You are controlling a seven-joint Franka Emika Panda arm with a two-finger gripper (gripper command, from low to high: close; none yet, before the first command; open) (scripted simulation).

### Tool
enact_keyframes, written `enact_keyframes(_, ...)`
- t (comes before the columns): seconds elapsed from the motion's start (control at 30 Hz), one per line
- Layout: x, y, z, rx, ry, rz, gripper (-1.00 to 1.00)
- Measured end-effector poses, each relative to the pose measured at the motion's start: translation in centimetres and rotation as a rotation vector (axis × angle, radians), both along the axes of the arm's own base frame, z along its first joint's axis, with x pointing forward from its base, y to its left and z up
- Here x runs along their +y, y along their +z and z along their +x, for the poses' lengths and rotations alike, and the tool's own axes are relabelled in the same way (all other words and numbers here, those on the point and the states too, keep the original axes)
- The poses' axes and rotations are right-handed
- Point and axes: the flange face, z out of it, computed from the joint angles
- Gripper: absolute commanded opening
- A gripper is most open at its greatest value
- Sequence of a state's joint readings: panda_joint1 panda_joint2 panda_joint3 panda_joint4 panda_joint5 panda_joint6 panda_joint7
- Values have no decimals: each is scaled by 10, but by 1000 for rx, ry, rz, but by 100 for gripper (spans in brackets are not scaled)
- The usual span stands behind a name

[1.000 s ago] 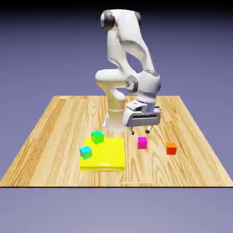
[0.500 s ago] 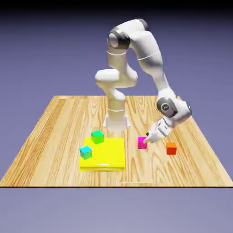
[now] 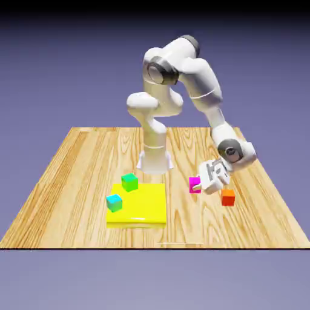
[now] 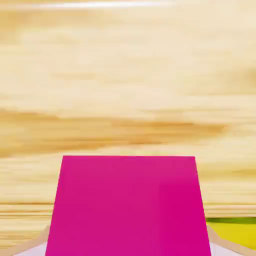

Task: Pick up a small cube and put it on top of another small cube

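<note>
gripper: closed on magenta cube, one finger at each side. cube position: between orange cube and yellow block; orange, the likely nearest stacking base, lies toward the tabletop's edge at the exterior view's right.

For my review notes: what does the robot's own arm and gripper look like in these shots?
The arm is glossy white, built of smooth, rounded segments, with dark grey round caps at some joints. No cables show on it. The gripper sits on a white hand with grey detailing; in the hand view, only pale, partly hidden finger parts show at the bottom edge.
</note>
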State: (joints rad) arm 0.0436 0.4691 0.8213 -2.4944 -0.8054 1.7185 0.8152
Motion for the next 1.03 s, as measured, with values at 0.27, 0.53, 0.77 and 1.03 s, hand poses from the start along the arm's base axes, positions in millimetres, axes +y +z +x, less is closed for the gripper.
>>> enact_keyframes(0.27,-101,34,41,-15,-23,-79,-100)
enact_keyframes(0.53,-189,81,48,-7,-79,-59,-100)
enact_keyframes(0.77,-238,109,33,5,-109,25,-100)
enact_keyframes(1.03,-278,60,28,4,-107,24,100)
